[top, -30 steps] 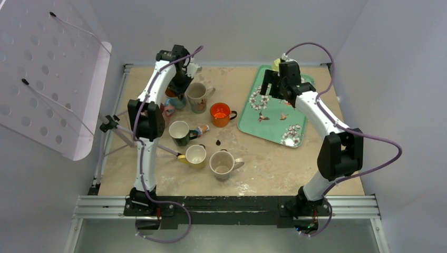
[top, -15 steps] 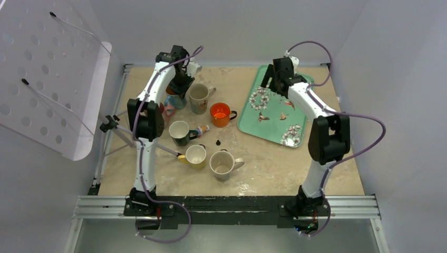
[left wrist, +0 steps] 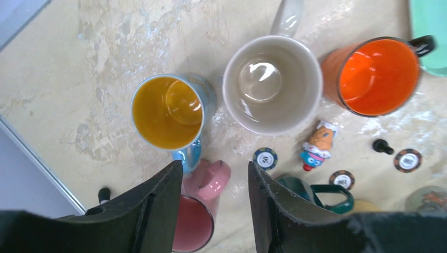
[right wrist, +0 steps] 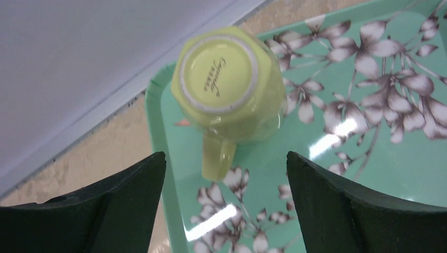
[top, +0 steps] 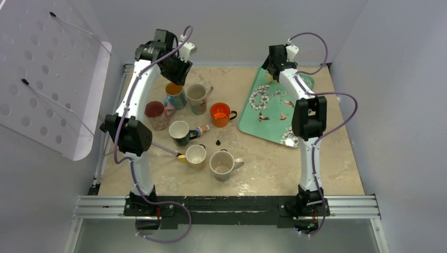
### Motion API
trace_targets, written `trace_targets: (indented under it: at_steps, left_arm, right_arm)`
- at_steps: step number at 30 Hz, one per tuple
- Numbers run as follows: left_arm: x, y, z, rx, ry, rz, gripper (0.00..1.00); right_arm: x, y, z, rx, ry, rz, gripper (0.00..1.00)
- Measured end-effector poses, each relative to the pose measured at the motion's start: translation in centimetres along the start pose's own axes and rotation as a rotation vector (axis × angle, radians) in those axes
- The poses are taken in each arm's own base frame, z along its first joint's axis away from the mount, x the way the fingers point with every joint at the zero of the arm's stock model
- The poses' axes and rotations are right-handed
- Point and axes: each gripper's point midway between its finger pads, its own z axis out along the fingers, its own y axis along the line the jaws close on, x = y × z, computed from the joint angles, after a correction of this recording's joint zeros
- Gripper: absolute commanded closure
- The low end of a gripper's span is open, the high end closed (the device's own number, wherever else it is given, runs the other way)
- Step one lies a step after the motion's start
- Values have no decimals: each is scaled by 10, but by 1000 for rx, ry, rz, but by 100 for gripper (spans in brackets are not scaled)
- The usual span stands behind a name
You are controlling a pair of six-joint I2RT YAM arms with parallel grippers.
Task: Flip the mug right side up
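Right wrist shows my right pincer (right wrist: 224, 158) spread above the overturned green mug (right wrist: 221, 74) on the tray (right wrist: 379, 174); closing off-centre, I risk skidding it off the glossy surface.

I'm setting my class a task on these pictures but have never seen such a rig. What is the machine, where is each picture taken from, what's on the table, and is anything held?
Two robot arms are bolted to the near edge of a table, each ending in a two-finger gripper. The wide picture comes from a fixed camera above and behind them. The other two come from cameras on the wrists, looking past the dark fingers. On the table stand several mugs, mouth up, and a flowered green tray. The left gripper hangs open over a pink mug and a blue mug. The right gripper is open above a lime mug, which sits bottom up on the tray. Neither holds anything.
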Motion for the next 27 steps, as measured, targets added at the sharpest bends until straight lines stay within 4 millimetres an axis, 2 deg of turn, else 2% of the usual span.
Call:
trace_targets:
  at_steps: [3,6,11,17,22,27]
  left_arm:
    - [-7,-7,-24,9,-54,0,46]
    - [-12,-12,-36,22,-88,-1,46]
    - [-17,-14,-39,29,-110,1,45]
    - [-21,-14,-39,34,-126,4,45]
    - [-22,-14,-39,34,-134,10,44]
    - [-23,-14,-39,39,-136,16,43]
  right_arm:
    - [-9,10,23,17,-48,19,29]
    - [-1,6,37,41,-53,-4,31]
    - [14,-4,50,76,-36,-39,33]
    - [13,-10,51,93,-33,-54,56]
    - [17,-22,58,89,-8,-42,56]
    - [28,-42,70,79,56,-25,49]
